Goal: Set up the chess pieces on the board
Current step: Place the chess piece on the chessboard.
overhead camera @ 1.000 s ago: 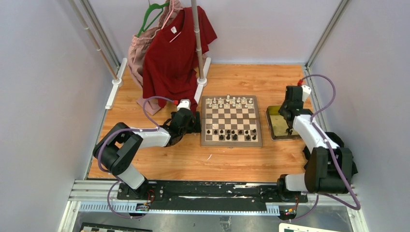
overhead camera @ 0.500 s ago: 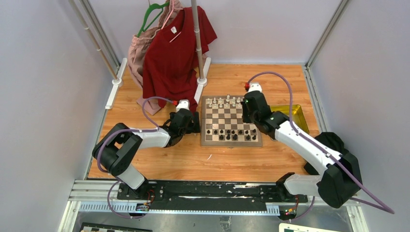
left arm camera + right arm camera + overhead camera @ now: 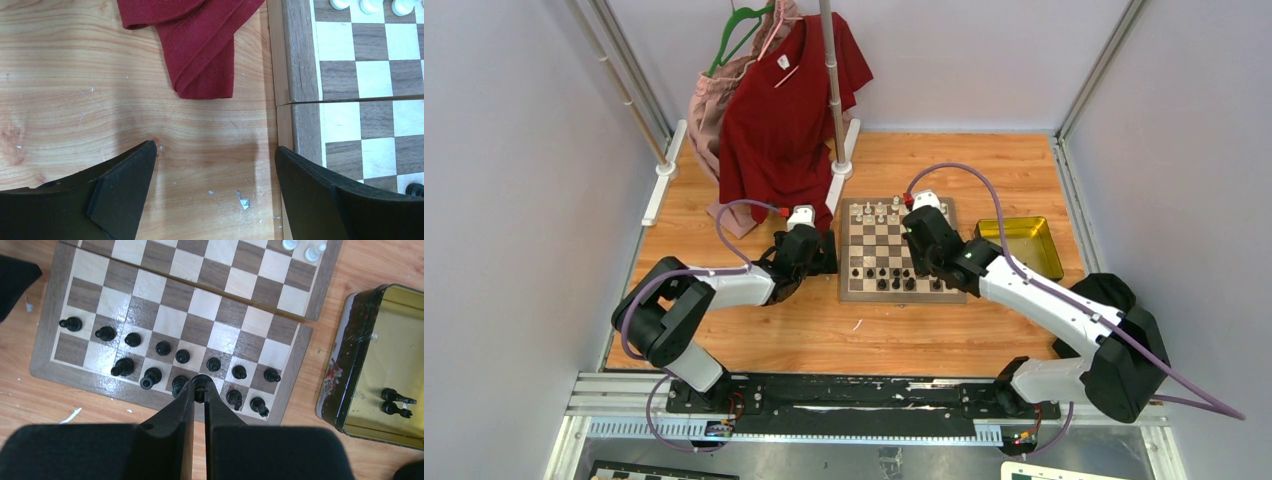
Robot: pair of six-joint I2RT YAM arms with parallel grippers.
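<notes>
Right tool pinches black piece near board edge.

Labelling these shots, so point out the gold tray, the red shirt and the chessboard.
gold tray (image 3: 1020, 246), top view, bare floor
red shirt (image 3: 784, 110), top view, chest
chessboard (image 3: 298, 50), left wrist view, wooden border

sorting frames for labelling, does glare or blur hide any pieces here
Right wrist: board sharp, sheen on near squares, the black piece held in the dark jaws barely shows. Left wrist: sharp, soft shadow on the table between jaws. Top external: even light, pieces too small to identify.
</notes>
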